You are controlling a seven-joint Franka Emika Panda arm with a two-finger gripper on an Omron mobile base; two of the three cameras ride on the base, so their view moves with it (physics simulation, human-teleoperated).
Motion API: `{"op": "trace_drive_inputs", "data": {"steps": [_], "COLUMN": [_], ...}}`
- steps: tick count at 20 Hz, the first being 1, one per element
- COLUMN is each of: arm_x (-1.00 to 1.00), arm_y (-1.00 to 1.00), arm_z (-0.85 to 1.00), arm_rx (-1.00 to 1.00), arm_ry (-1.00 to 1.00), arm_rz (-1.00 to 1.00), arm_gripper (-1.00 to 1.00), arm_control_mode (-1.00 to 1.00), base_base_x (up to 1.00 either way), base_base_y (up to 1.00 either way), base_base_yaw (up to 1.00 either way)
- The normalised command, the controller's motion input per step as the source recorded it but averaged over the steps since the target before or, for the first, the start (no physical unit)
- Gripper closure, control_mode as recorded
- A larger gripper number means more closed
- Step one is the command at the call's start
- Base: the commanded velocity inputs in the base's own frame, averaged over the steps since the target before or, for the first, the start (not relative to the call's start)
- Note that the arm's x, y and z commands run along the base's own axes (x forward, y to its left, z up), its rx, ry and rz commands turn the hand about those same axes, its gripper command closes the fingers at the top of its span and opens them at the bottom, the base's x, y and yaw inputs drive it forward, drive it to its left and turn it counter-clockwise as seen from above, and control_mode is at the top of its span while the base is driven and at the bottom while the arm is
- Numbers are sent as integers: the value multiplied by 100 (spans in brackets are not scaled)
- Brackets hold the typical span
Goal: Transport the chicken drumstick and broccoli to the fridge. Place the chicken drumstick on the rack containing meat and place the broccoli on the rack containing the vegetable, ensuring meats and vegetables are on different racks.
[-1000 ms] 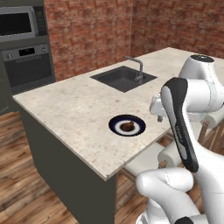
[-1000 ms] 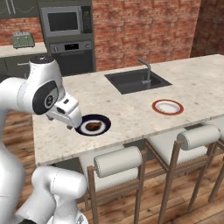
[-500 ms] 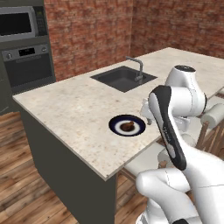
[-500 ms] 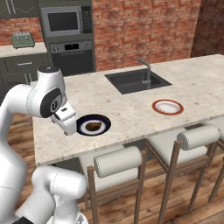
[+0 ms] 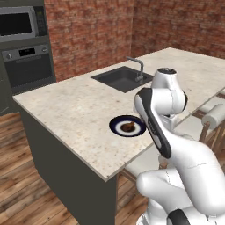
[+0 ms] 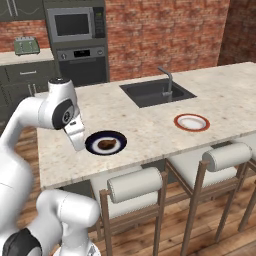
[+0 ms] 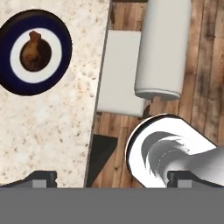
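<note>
On the speckled island counter (image 5: 70,110), near its front edge, sits a dark-blue plate (image 5: 127,127) with a white centre, and the chicken drumstick (image 5: 128,127) lies in the middle of that plate. The drumstick is a small reddish-brown lump, filling much of the plate's white centre; in the hand view it (image 7: 35,54) shows a rounded body with a short, narrower knob at one end, its surface mottled in darker and lighter browns. Beyond the plate, the sink (image 6: 157,92) is set into the counter with a faucet (image 6: 168,81) at its near rim. A second plate, red-rimmed (image 6: 191,122), rests well apart from the blue plate, on the other side of the sink. The gripper (image 7: 111,178) hangs above the counter's front edge, just beside the blue plate, its fingertips (image 7: 41,178) spread wide apart and holding nothing. Padded stools (image 6: 135,184) stand below the counter edge by the plate.
</note>
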Motion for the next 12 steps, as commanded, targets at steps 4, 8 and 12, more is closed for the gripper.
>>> {"op": "trace_drive_inputs", "data": {"steps": [4,8,12], "arm_x": [60,55,44], "arm_y": [0,0,0], "arm_z": [-19,-22,-30], "arm_rx": [0,-2,-2], "arm_ry": [12,11,3], "arm_rz": [-2,0,0], "arm_gripper": [-100,-100,-100], "arm_control_mode": [-100,-100,-100], "base_base_x": [0,0,0], "base_base_y": [0,0,0], "base_base_yaw": [0,0,0]}}
